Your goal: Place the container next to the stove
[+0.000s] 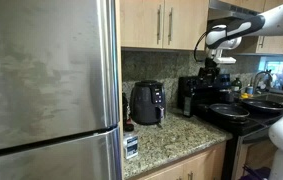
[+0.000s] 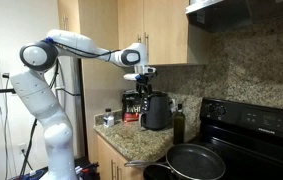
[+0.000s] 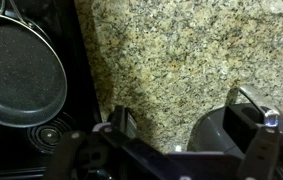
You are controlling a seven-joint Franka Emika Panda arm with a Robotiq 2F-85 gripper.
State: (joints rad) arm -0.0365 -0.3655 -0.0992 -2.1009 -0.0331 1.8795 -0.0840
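The container [image 2: 156,112] is a dark grey air fryer standing on the granite counter beside the stove [image 2: 256,115]. In the wrist view the container [image 3: 213,140] lies under my right finger. My gripper [image 3: 181,122] is open and empty, hovering above the counter with bare granite between its fingers. In the second exterior view my gripper [image 2: 141,78] [image 1: 221,68] appears just above the container's top, not touching it. The stove [image 1: 243,122] has a black cooktop with dark pans [image 3: 16,70] on its burners.
The air fryer [image 1: 146,102] stands on the counter by the steel fridge [image 1: 46,80]. A dark green bottle [image 2: 178,122] stands between the container and the stove. A black and red bag stands behind. Wooden cabinets [image 1: 166,22] hang overhead.
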